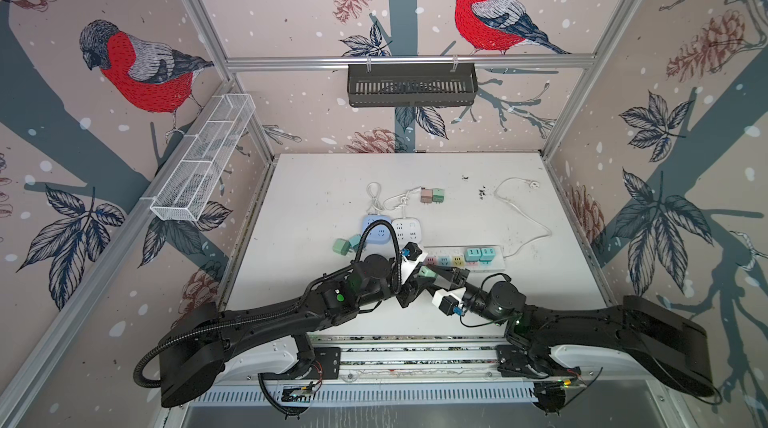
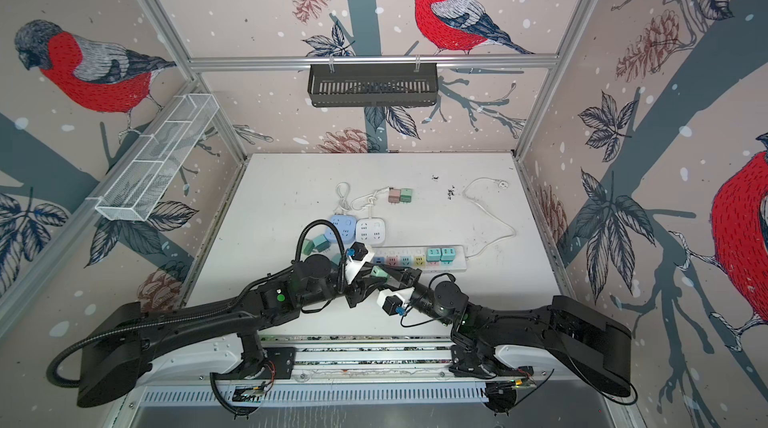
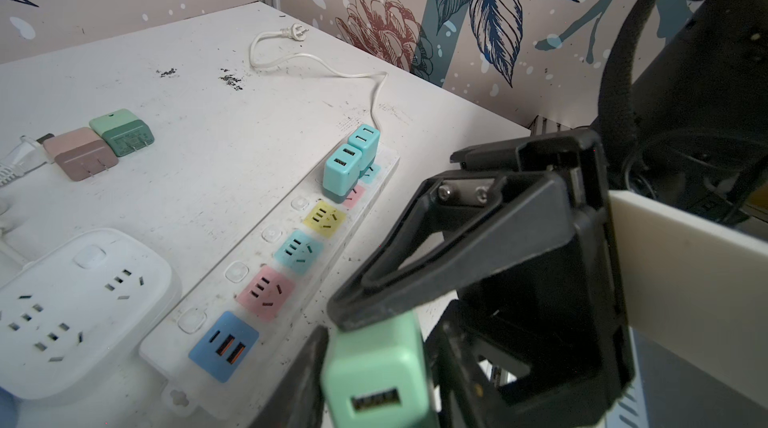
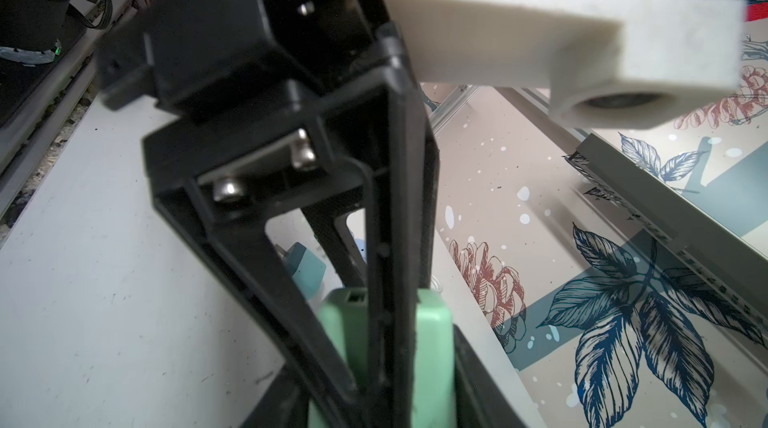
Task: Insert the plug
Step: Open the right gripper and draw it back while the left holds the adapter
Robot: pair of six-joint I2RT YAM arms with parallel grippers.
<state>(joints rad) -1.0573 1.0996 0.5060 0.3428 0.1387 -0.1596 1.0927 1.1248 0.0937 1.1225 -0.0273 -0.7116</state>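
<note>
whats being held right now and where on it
The mint green plug, in both grippers: the right gripper clamps the end away from its USB port, the left gripper grips its sides at the USB end.

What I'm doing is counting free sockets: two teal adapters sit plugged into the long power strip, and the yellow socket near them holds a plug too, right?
Not quite: the yellow socket is empty, as the left wrist view shows. The two teal adapters do sit plugged into the long power strip near it.
</note>
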